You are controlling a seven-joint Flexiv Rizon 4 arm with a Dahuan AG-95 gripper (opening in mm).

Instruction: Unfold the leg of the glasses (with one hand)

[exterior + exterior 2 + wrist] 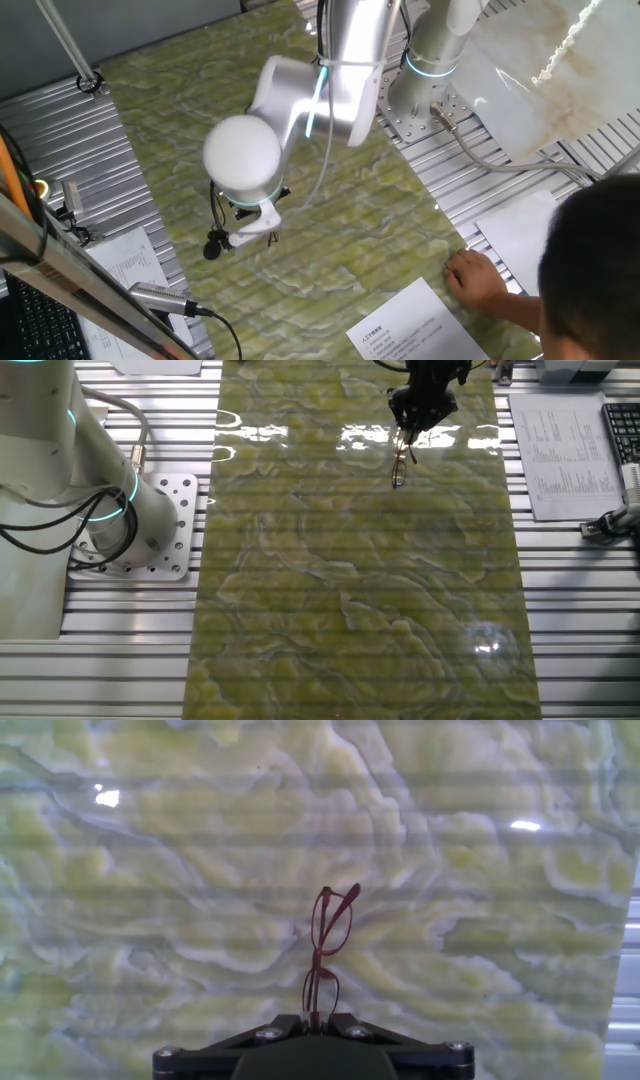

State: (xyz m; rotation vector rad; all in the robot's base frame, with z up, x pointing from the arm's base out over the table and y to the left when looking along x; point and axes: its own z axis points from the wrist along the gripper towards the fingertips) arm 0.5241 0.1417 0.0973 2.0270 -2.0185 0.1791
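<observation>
Tool [314, 1020]: clenched on one end of the glasses.
Glasses [328, 948]: pinched between the tool's fingers, extending straight out beyond them, over the green marble desk [150, 920].

A green marbled mat [330, 240] covers the middle of the ribbed metal tabletop [580, 640]. A printed sheet [415, 330] lies on the mat's near corner in one fixed view, and a person's hand [478, 280] rests just beside it. Another printed sheet [555, 440] lies on the metal beside a black keyboard [622, 430]. A camera is mounted near the mat's edge.
</observation>
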